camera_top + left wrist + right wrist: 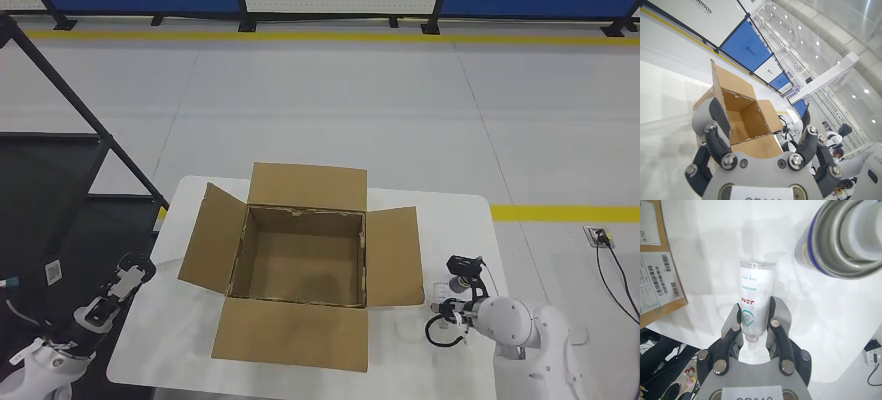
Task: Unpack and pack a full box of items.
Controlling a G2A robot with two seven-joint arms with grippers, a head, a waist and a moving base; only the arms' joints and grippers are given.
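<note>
An open cardboard box (300, 208) stands mid-table with all its flaps spread, and its inside looks bare. My right gripper (755, 304) is shut on a clear bottle (756, 283) with a white label, gripping it just below the nozzle. Whether the bottle's base touches the table I cannot tell. A blue spray can (838, 241) with a silver top stands close beside the bottle. In the top view the right gripper (447, 322) is off the box's right flap. My left gripper (761, 108) is open and holds nothing, and it points at the box (745, 113) from the table's left edge (135, 266).
The white table (450, 220) has bare surface right of the box. The box's labelled side (657, 275) lies near the bottle. A black frame (110, 150) stands left of the table. A small grey device (871, 354) sits on the floor past the table edge.
</note>
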